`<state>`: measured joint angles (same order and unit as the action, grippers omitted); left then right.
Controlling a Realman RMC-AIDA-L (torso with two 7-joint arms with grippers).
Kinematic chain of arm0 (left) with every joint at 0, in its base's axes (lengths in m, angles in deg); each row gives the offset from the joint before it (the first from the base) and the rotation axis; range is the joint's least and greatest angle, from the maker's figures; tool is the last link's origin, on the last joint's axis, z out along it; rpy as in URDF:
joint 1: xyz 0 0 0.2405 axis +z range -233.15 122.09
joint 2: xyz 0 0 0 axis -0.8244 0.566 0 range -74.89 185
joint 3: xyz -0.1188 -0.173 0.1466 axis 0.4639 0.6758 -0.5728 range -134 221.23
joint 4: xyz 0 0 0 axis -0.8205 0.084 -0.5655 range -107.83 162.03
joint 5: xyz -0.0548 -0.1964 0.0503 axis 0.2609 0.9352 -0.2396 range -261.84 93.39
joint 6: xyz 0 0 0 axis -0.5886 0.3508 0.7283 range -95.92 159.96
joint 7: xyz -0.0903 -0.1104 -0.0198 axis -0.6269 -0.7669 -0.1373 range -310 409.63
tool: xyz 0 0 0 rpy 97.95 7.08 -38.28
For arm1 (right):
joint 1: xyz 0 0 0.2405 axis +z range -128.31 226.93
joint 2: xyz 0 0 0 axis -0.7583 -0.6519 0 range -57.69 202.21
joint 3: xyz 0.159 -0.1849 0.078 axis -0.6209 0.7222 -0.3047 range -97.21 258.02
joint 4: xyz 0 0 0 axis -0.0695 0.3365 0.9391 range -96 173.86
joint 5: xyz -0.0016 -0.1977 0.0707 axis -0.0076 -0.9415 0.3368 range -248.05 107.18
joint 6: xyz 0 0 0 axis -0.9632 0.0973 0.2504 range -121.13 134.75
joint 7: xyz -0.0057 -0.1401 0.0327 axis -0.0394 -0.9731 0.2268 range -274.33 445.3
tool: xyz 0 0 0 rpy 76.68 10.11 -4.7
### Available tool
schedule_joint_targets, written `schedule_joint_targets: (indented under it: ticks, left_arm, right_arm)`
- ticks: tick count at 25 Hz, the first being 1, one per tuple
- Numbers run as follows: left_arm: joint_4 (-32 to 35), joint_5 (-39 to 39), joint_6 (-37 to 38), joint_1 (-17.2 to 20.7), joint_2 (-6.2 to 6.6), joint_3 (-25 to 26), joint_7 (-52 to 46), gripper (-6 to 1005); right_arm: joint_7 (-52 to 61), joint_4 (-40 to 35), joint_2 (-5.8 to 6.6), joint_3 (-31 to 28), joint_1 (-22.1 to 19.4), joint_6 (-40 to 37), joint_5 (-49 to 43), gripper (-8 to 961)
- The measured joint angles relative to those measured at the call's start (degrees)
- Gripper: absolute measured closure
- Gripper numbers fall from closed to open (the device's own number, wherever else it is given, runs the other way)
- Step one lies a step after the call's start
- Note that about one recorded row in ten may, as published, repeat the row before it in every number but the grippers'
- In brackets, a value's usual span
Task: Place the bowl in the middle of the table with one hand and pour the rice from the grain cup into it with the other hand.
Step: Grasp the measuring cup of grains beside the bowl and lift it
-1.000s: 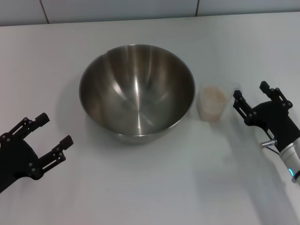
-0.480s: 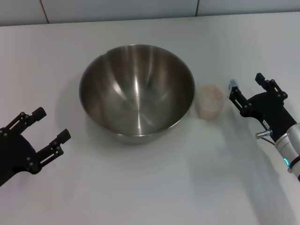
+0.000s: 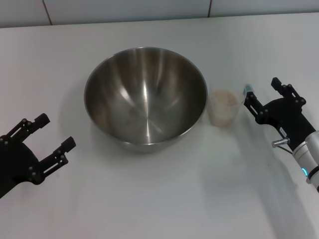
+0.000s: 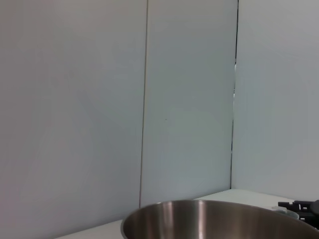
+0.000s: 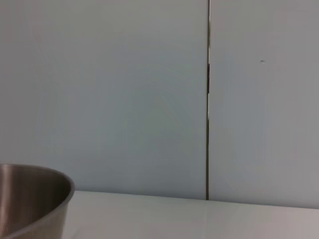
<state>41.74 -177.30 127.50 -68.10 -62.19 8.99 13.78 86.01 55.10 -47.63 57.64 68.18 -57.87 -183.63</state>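
Note:
The large steel bowl (image 3: 145, 97) stands in the middle of the white table (image 3: 159, 199); its outer wall also shows in the left wrist view as the bowl (image 4: 214, 221) and in the right wrist view as the bowl (image 5: 30, 204). Just right of it stands the small clear grain cup (image 3: 223, 108), upright, with pale rice (image 3: 225, 99) inside. My right gripper (image 3: 260, 93) is open just right of the cup, one finger touching it. My left gripper (image 3: 54, 133) is open at the table's front left, away from the bowl, holding nothing.
A pale panelled wall (image 3: 124, 10) runs behind the table's far edge. In the left wrist view, the other arm's black gripper (image 4: 301, 206) shows beyond the bowl.
In the first half second my right gripper moved up and left, closer to the grain cup, and the left gripper shifted slightly up and left. Since then nothing has moved.

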Motion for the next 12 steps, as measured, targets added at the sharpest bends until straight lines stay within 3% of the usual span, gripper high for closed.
schedule_joint_targets:
  ticks: [9,12]
  left_arm:
    - [0.1,-0.1,0.3,0.3,-0.08,0.0,0.1,202]
    - [0.1,-0.1,0.4,0.4,-0.09,0.0,0.1,202]
  right_arm:
    - [0.0,0.2,0.02,0.0,-0.3,0.6,0.0,296]
    - [0.0,0.2,0.01,0.0,-0.4,0.6,0.0,512]
